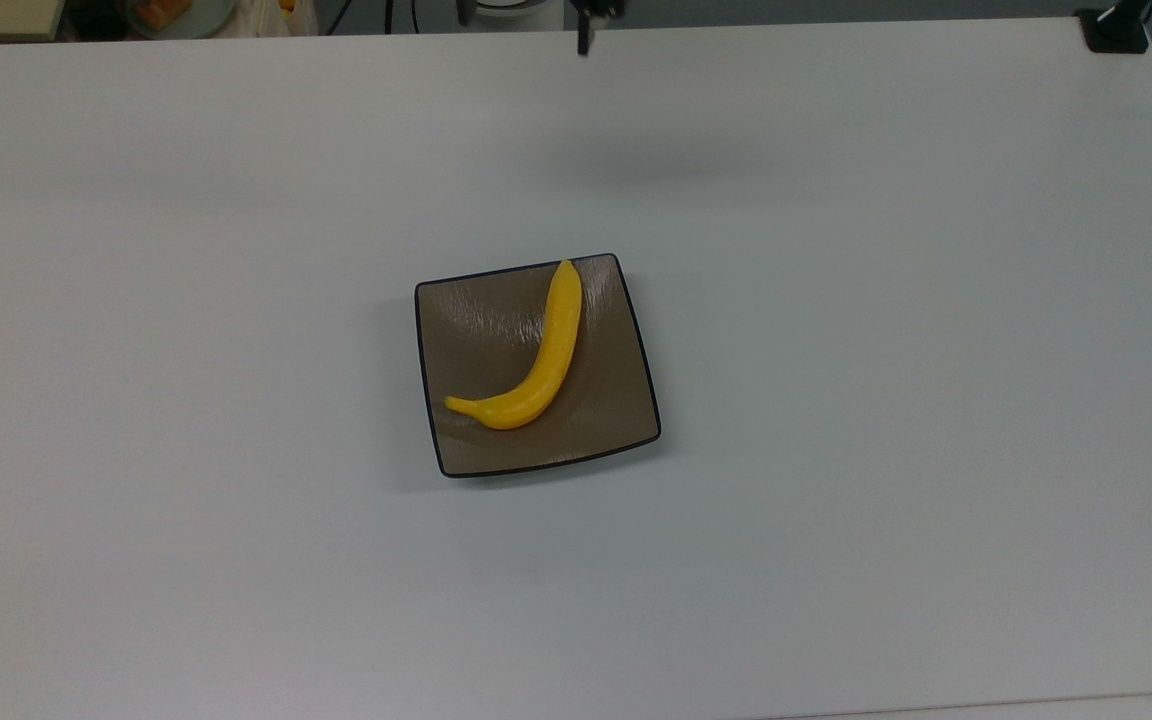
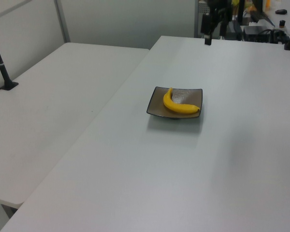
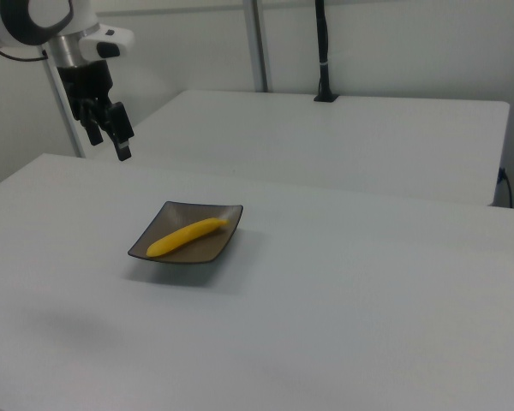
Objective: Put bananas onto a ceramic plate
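The banana [image 1: 540, 362] is bright yellow and curved, and it lies diagonally across the square brown ceramic plate [image 1: 476, 320] in the middle of the white table. The left view shows the banana [image 2: 179, 106] on the plate [image 2: 155, 104] too, as does the right view, where the banana [image 3: 187, 235] rests on the plate [image 3: 212, 249]. My gripper [image 3: 108, 137] hangs open and empty, high above the table and well away from the plate, at the right view's upper left. One of its fingers [image 1: 584, 40] pokes in at the top edge of the top view.
A second white table [image 2: 58, 96] adjoins on the left view's left, with a black pole [image 2: 0, 63] on it. A black clamp base [image 1: 1116, 25] sits at the table's far right corner in the top view. Clutter [image 1: 176, 15] lies beyond the far edge.
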